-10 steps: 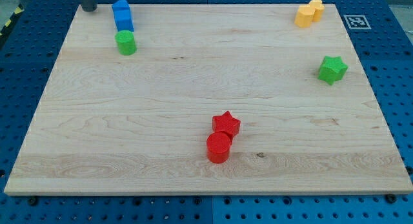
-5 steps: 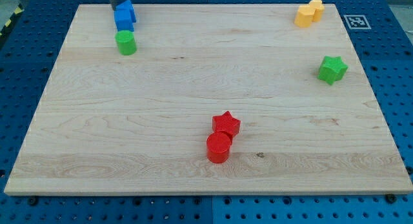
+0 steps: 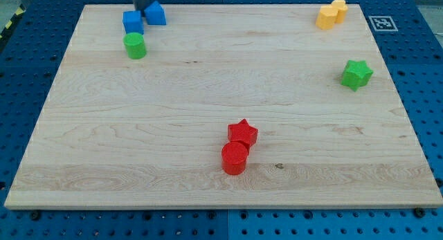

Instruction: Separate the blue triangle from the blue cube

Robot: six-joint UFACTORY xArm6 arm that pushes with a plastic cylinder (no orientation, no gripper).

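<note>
Rod dropped in from the view's top edge, roughly upright, only its short lower stretch in frame. My tip [image 3: 140, 10] sat on the desk [image 3: 208, 81] near the top-left corner. The arm ended in a bare rod, so spread vs. pressed together can't be told.

Blue triangle [image 3: 156, 14] lay just to the view's right of my tip, peak toward the view's top; long axis too small to make out. Blue cube [image 3: 132, 21] lay just below my tip, slightly to the view's left. My tip stood btwn the two at their upper side; contact w/ either can't be told. The two blues sat close, a gap or a touching corner not clear.

Green cylinder [image 3: 135, 45] was below the cube, near it. Well apart from my tip: yellow blocks [image 3: 331, 14] at top right, green star [image 3: 356, 74] at the right edge, and red star [image 3: 242, 133] touching red cylinder [image 3: 234, 158] low centre.
</note>
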